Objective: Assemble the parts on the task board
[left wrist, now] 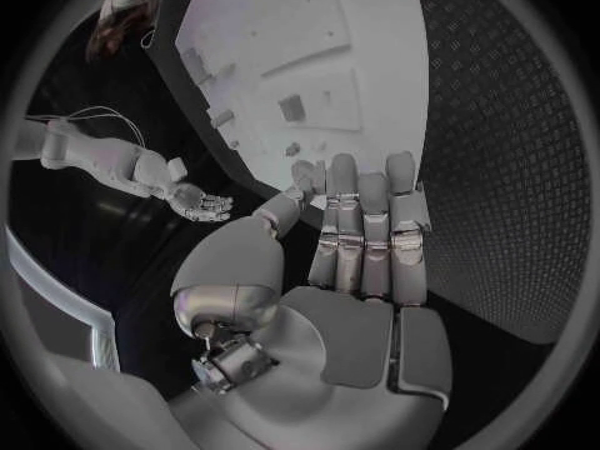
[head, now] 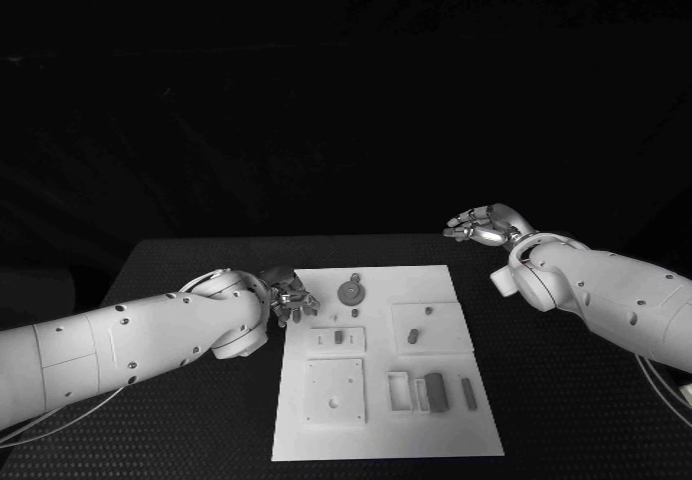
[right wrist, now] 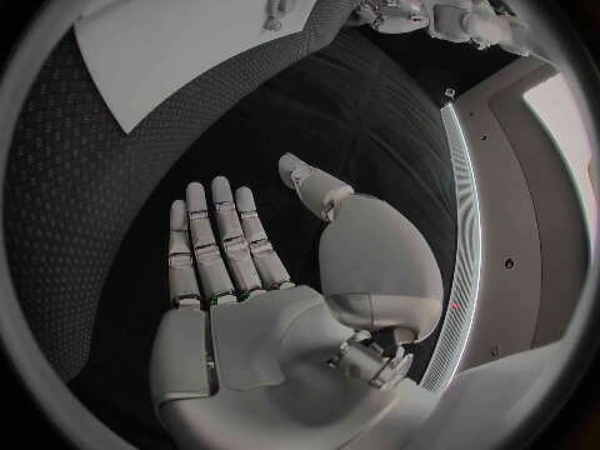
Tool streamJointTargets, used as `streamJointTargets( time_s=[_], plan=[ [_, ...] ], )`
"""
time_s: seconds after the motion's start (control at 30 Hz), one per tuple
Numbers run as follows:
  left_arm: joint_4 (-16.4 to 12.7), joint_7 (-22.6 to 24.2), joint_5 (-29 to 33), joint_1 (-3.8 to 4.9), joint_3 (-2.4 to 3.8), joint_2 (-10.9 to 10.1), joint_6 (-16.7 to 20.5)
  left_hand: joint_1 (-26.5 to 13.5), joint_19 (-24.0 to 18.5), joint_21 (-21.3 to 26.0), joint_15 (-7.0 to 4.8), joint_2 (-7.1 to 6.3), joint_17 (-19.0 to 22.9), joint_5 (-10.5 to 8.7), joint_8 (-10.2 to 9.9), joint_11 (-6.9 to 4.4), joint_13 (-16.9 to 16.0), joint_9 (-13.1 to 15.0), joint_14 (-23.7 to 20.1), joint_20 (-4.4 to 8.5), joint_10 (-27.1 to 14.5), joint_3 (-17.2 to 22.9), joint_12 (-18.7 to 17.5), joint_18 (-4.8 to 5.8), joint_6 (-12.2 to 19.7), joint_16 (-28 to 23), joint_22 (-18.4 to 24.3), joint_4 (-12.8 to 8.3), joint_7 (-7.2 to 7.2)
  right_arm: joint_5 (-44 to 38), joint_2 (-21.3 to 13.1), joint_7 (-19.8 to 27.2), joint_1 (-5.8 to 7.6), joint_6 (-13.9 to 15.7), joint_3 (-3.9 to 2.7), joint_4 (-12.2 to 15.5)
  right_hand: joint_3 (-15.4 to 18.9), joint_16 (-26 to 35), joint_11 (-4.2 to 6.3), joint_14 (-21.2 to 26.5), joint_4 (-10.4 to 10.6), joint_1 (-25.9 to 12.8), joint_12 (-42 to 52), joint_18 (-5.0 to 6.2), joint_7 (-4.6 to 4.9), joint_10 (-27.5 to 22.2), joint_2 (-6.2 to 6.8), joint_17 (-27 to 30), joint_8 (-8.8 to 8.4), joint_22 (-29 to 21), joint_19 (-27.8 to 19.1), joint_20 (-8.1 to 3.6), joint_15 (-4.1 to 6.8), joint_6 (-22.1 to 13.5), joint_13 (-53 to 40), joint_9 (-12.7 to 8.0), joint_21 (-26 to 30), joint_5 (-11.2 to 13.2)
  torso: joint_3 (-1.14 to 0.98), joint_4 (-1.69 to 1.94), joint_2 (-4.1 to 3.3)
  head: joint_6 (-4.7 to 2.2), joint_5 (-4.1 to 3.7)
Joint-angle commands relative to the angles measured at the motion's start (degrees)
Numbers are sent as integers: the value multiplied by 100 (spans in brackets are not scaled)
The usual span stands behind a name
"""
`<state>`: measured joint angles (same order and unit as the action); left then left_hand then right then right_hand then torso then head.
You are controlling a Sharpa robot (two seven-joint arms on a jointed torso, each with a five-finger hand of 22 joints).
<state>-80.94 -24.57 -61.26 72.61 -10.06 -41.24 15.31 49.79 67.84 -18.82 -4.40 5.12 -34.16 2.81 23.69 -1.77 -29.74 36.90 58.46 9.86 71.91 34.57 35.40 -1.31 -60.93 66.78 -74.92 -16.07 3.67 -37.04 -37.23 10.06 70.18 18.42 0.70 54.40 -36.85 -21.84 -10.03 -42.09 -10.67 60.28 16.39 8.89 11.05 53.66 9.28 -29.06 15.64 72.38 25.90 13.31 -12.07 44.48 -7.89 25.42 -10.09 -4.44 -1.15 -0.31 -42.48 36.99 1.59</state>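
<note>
The white task board lies in the middle of the black table. On it are a round grey part near the far edge, two small grey parts in the middle, and upright grey blocks towards the near right. My left hand hovers at the board's left edge, fingers partly closed, seemingly holding something small. My right hand is raised beyond the board's far right corner, its palm flat and empty. The board lies ahead of the left fingers.
Black textured table surface surrounds the board on all sides. The table's far edge runs just behind the board. My right hand appears in the left wrist view, and the left hand in the right wrist view.
</note>
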Motion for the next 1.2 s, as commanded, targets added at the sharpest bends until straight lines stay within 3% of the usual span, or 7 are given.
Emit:
streamJointTargets(
  time_s=[0.03,0.13,0.23,0.57,1.03,1.2],
  plan=[
    [-206,-101,-325,4,-108,-100,1011,70,56,-25,-9,-1,6,18,3,-24,0,197,55,5,75,51,-15,-92,-63,23,-128,5,-7,12,-5,73,-2,-71,-1,21,23,30,-4,59,26,37,-17,-73,8,-36,-26,-8,22,6,-19,-19,1,-44,7,-8,23,-10,-6,6,6,15,33],
    [-389,-167,-351,4,-282,-215,1162,85,71,-37,-17,-22,11,19,-4,-32,4,200,78,14,103,67,-30,-90,-90,18,-127,2,-16,14,-1,74,-2,-77,-1,17,23,30,-4,59,26,37,-17,-73,7,-36,-26,-9,23,7,-19,-19,1,-44,8,-8,24,-11,-7,8,7,29,45],
    [-503,-194,-310,4,-351,-259,1200,90,78,-43,-22,-35,14,18,-9,-36,6,202,92,18,121,73,-39,-89,-106,16,-126,2,-21,25,-4,78,-2,-85,-1,9,23,31,-5,60,26,37,-17,-73,7,-37,-25,-10,24,8,-18,-20,1,-44,9,-9,26,-11,-11,9,8,45,54],
    [-590,-248,-126,-74,-372,-219,1253,86,92,-53,-29,-55,18,16,-21,-42,9,205,114,26,151,78,-58,-85,-131,11,-124,11,-27,31,0,83,-3,-103,-1,7,24,39,-6,68,29,35,-17,-74,7,-38,-27,-14,27,15,-17,-19,0,-44,13,-13,33,-11,3,-5,3,70,60],
    [-565,-287,37,-256,-371,-37,1214,76,96,-56,-32,-47,21,16,-34,-44,11,206,124,30,164,80,-73,-82,-139,5,-122,18,-29,32,-1,86,-8,-117,-1,2,25,44,-6,71,31,35,-18,-75,7,-40,-29,-21,31,21,-16,-20,-1,-45,17,-18,42,-11,-1,-1,0,112,28],
    [-553,-295,37,-264,-371,-35,1195,75,96,-57,-33,-46,22,16,-36,-44,11,206,125,31,166,81,-76,-82,-140,4,-121,18,-29,32,-4,86,-9,-117,-1,0,25,44,-6,71,32,35,-18,-75,7,-40,-29,-23,32,24,-15,-20,-1,-46,19,-19,44,-11,2,0,-1,122,18]
  ],
)
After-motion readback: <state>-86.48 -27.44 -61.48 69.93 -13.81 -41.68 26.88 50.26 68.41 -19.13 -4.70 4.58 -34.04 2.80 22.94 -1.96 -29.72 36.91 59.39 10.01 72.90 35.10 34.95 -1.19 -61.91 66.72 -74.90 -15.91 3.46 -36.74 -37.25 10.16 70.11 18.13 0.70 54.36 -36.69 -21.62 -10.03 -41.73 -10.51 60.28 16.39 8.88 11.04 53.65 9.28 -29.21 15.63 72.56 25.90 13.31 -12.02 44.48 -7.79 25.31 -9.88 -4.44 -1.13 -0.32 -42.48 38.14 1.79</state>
